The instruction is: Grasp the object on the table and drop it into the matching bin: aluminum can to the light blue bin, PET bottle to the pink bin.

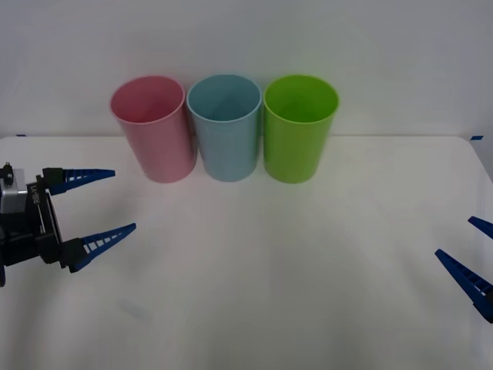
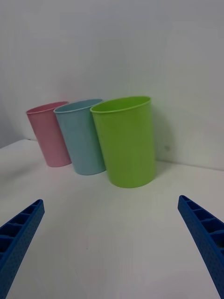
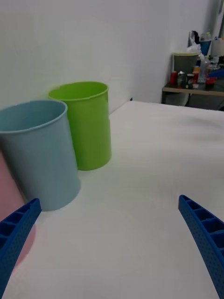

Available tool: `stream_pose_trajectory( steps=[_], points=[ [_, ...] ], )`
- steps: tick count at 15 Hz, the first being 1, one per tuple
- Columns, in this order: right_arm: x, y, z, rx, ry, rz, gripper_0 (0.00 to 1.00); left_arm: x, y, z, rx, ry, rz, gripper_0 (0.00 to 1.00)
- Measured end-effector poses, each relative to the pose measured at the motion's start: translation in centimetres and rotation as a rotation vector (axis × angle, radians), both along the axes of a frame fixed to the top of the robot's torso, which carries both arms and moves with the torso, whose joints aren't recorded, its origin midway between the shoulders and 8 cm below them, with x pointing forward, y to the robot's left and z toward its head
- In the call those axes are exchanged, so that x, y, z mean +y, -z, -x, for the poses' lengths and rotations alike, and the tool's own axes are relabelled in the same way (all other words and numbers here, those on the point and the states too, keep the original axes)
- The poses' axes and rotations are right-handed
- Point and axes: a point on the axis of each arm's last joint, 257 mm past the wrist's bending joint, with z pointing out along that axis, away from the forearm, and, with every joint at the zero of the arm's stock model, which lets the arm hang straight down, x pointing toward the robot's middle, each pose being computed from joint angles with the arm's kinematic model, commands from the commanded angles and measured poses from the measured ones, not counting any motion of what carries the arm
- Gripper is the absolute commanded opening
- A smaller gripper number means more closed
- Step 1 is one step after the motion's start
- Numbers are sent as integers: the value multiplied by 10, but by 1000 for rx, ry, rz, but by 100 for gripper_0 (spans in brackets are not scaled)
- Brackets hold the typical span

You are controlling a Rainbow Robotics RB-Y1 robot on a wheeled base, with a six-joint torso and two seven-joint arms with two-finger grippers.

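Note:
The pink bin, the light blue bin and a lime green bin stand side by side at the back of the white table. The object, whether aluminum can or PET bottle, is out of view. My left gripper hovers open at the table's left side, its fingers pointing toward the middle and holding nothing. At the right edge my right gripper is open and empty too. The right wrist view has the light blue bin between the pink bin and the green one.
In the left wrist view the light blue bin and the green bin are close ahead. A cluttered side table stands far off beyond the white table's end. A wall rises right behind the bins.

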Motion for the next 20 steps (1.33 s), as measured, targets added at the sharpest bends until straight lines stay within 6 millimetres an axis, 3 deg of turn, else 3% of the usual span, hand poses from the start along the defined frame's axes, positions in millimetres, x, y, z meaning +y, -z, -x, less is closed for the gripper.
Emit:
stream_pose_trajectory(
  steps=[7, 11, 20],
  points=[
    [0, 0, 0, 0, 0, 0, 100, 44, 24, 30, 76, -72, -47, 100],
    [0, 0, 0, 0, 0, 0, 100, 59, 32, 48, 125, -103, -12, 100],
    [0, 0, 0, 0, 0, 0, 100, 82, 43, 56, 167, -195, 6, 100]
  ],
)
